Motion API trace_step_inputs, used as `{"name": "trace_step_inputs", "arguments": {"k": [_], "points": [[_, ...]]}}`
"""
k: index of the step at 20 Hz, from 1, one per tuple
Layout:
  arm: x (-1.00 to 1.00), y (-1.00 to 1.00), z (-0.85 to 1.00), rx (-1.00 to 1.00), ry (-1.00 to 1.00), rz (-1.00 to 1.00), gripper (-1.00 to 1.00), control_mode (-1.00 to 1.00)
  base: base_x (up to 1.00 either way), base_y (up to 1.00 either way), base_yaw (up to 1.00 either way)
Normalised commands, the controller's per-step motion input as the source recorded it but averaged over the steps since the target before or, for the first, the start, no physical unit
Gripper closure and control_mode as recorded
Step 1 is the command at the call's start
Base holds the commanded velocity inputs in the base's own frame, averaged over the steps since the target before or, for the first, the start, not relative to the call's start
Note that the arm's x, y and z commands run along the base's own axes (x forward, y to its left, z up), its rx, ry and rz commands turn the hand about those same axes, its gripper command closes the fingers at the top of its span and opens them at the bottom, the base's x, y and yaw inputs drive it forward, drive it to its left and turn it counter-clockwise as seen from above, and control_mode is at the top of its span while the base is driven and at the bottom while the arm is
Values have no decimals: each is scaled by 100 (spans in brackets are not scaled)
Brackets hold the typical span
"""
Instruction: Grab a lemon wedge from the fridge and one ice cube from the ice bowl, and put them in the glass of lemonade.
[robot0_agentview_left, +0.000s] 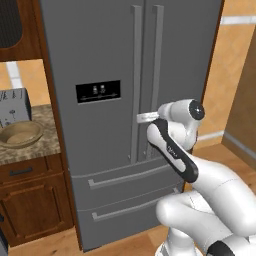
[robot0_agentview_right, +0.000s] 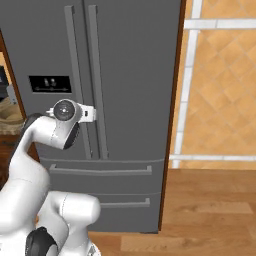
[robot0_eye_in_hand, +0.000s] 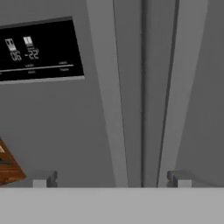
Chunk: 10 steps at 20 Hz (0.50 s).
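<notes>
The tall grey fridge stands with both doors shut, so the lemon wedge is hidden. My gripper is held open right in front of the two vertical bar handles, at about mid height. In the hand view the left door's handle runs up between my fingertips, and nothing is gripped. The tan ice bowl sits on the counter left of the fridge. The glass of lemonade is out of view.
A silver toaster stands behind the bowl on the granite counter, above brown cabinets. The black dispenser panel is on the left door. Two drawers lie below. Wooden floor opens to the right.
</notes>
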Motion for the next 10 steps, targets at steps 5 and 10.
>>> {"name": "trace_step_inputs", "arguments": {"k": [5, 10], "points": [[30, 19, 48, 0, 0, 7, -100, -100, 0, 0, 0], [56, 34, 20, -3, 0, -2, -100, -100, 0, 0, 0]]}}
